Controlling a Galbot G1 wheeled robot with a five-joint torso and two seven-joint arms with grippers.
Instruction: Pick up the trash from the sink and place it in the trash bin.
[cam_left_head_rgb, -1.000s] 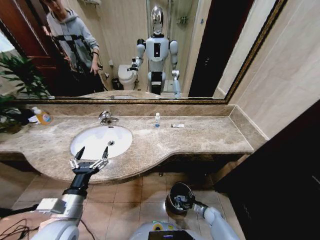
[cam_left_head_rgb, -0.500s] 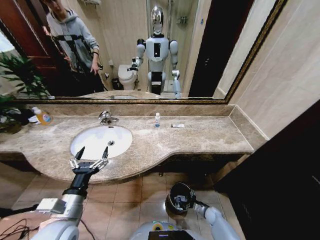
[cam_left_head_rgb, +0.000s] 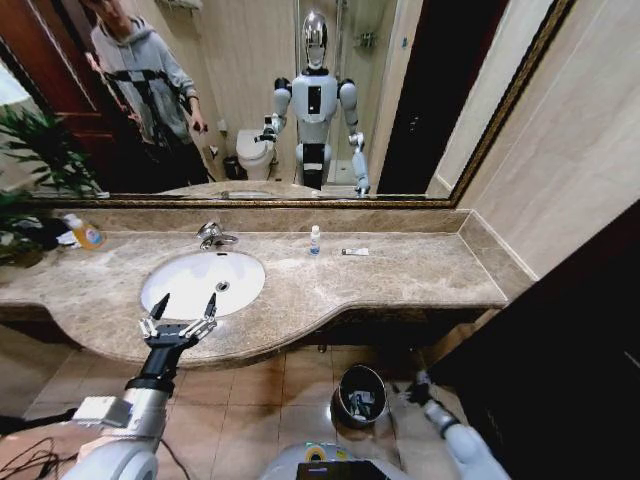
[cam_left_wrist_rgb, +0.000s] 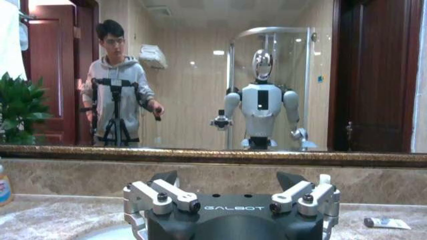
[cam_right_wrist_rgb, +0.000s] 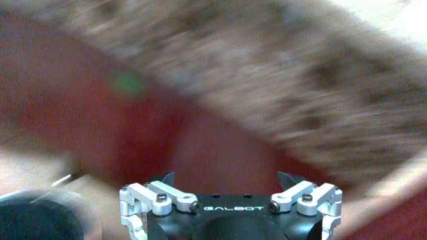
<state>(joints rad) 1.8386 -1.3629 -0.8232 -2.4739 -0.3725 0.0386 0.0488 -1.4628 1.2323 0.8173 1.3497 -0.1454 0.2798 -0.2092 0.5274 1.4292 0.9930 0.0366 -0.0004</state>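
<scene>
Beige-brown marble counter (cam_left_head_rgb: 400, 272) fills the head view, a mirror behind it. The sink (cam_left_head_rgb: 204, 281), a white oval basin, looks bare inside. Just in front of the sink's near rim hovers the left gripper (cam_left_head_rgb: 183, 307), fingers spread and holding nothing. Beside the sink's tap stand a tiny white-capped bottle (cam_left_head_rgb: 314, 240) and a small tube (cam_left_head_rgb: 355, 251). On the floor below the sink's counter sits the trash bin (cam_left_head_rgb: 359, 395), small pieces inside; the right gripper (cam_left_head_rgb: 417, 385) is just beside it, too small to judge. From the left wrist, that gripper's spread fingers (cam_left_wrist_rgb: 163, 177) face the mirror; the tube (cam_left_wrist_rgb: 385, 223) lies on the counter. From the right wrist, everything is blurred; finger bases sit wide, dark tips in view; the bin's dark rim (cam_right_wrist_rgb: 37, 220) shows at a corner.
</scene>
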